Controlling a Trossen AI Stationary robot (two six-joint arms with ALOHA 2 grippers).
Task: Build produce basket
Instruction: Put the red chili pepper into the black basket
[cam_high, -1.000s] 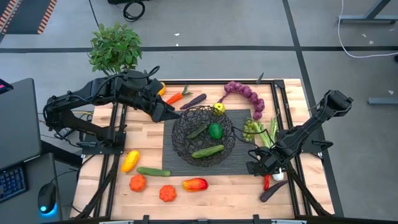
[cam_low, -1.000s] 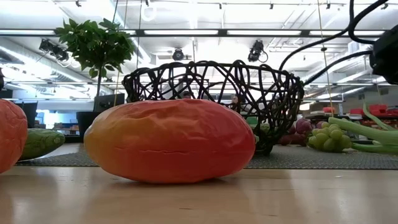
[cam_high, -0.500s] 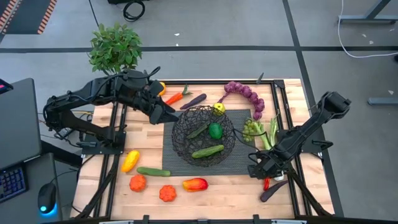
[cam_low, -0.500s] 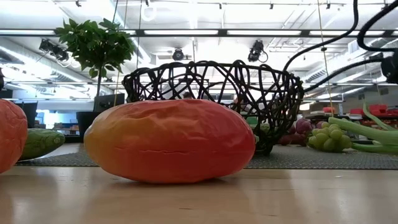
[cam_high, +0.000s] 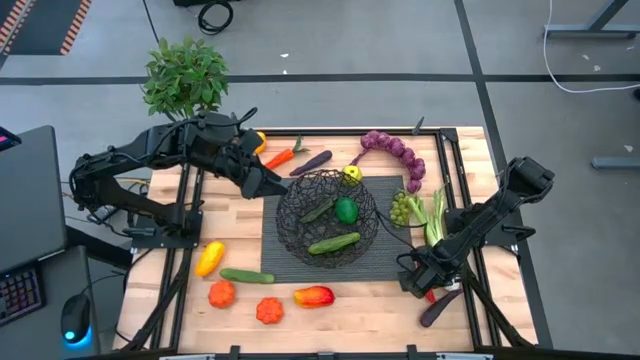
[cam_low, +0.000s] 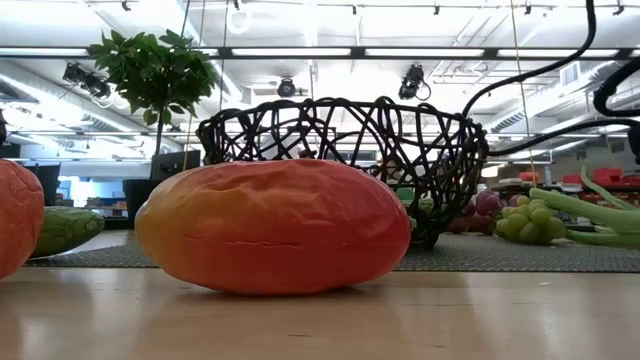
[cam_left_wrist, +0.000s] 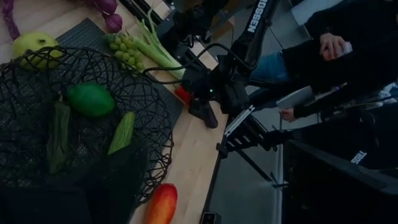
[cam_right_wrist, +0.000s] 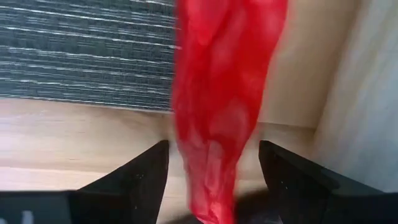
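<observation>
The red chili lies on the bare wood at the table's front right corner, just off the edge of the dark mat. In the right wrist view its long axis runs straight away from the camera, between the two fingers. The right gripper is low over it with its jaws apart, one finger on each side of the chili. Gaps show on both sides, so nothing is clamped — whether a pad touches the chili cannot be told. From above, only a sliver of red shows under the gripper, next to a dark aubergine that lies slantwise.

The basket sits in the middle of the mat with two cucumbers and a green round fruit inside. The left gripper hangs just beside the basket's back left rim; its jaws are wide apart and hold nothing, though its fingers are hard to make out.

The low view shows neither gripper — a red-orange mango fills it, with the basket behind. The left wrist view alone shows people's hands beyond the table.
</observation>
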